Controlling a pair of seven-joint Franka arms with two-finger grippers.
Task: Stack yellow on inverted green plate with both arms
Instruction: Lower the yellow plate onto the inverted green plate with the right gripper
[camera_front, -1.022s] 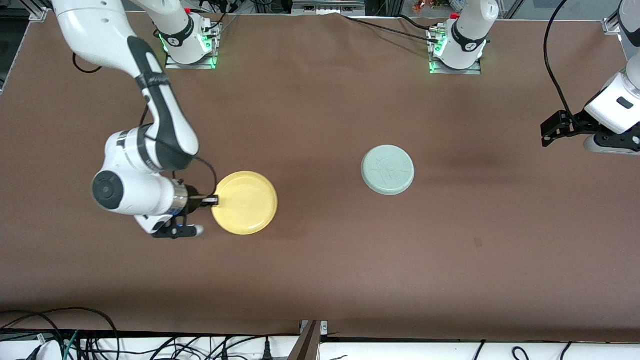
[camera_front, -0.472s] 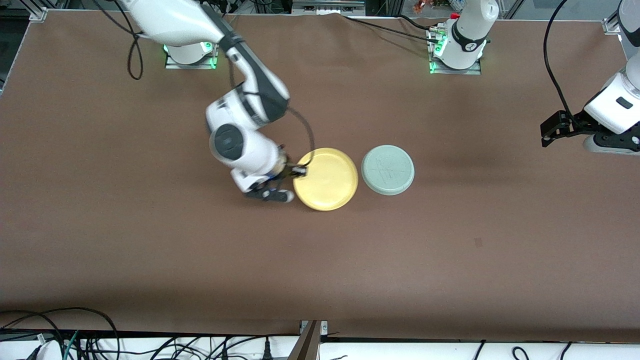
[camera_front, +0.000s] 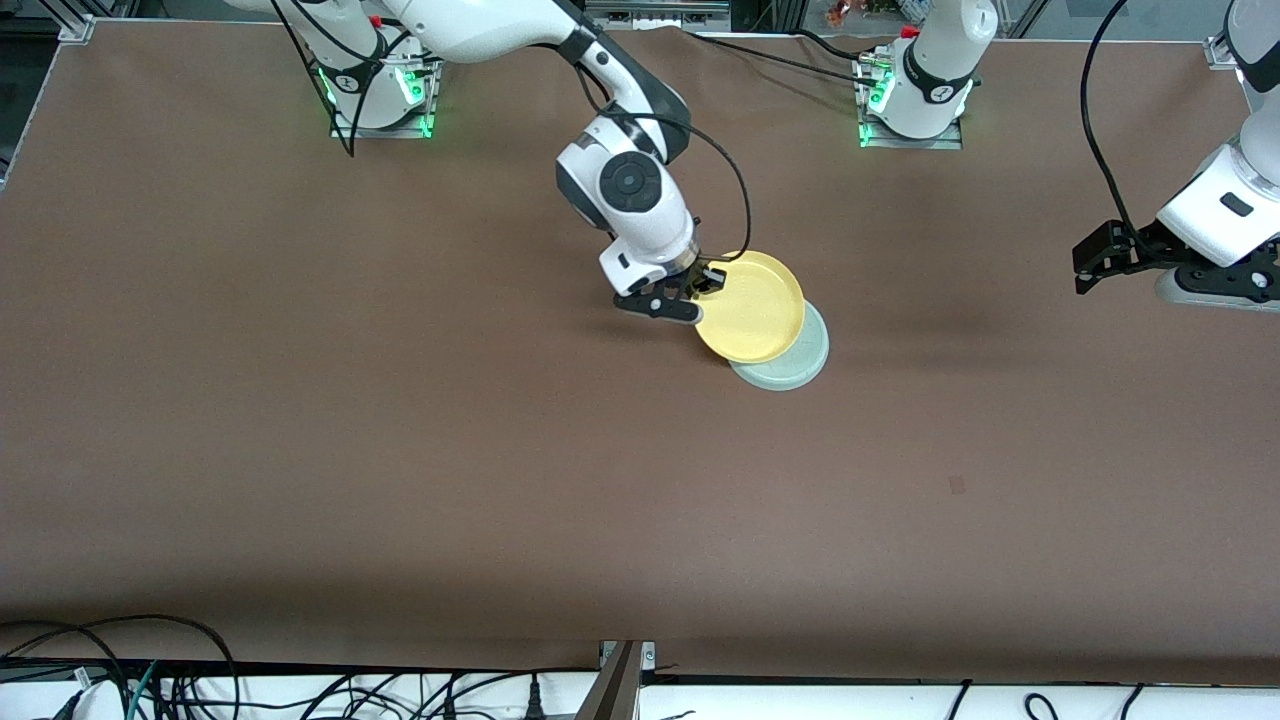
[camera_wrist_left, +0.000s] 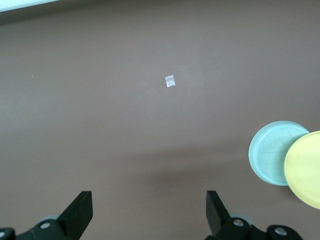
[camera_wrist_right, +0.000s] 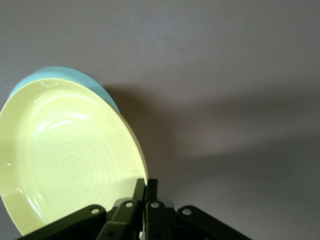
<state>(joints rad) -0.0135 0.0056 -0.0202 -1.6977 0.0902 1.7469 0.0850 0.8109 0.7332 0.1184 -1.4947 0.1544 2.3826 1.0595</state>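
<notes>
The green plate (camera_front: 790, 368) lies upside down on the brown table (camera_front: 400, 450), roughly mid-table and a bit toward the left arm's end; its flat underside faces up, so the flipping part of the job looks done already.

The right gripper (camera_front: 708, 283) is clamped on the rim of the yellow plate (camera_front: 751, 306), pinching the edge on the side toward the right arm's base; the right wrist view shows the fingers (camera_wrist_right: 145, 192) together on that rim, w/ the plate's hollow face up and the green one peeking out underneath. The yellow plate is carried in the air over the green plate — it covers most of it in the front view, but sits off-centre, shifted toward the robots' bases; a crescent of green shows on the side nearer the front camera. Whether the two are touching yet I can't tell; the yellow looks tilted rather than lying flat.

The left gripper (camera_front: 1095, 262) waits over the table at the left arm's end, well apart from both plates, fingers (camera_wrist_left: 80, 212) spread wide and holding nothing.

So, approx: flip done, carry nearly done; what's left is to line the yellow plate up over the green, set it down flat, let go and pull the arm back.
</notes>
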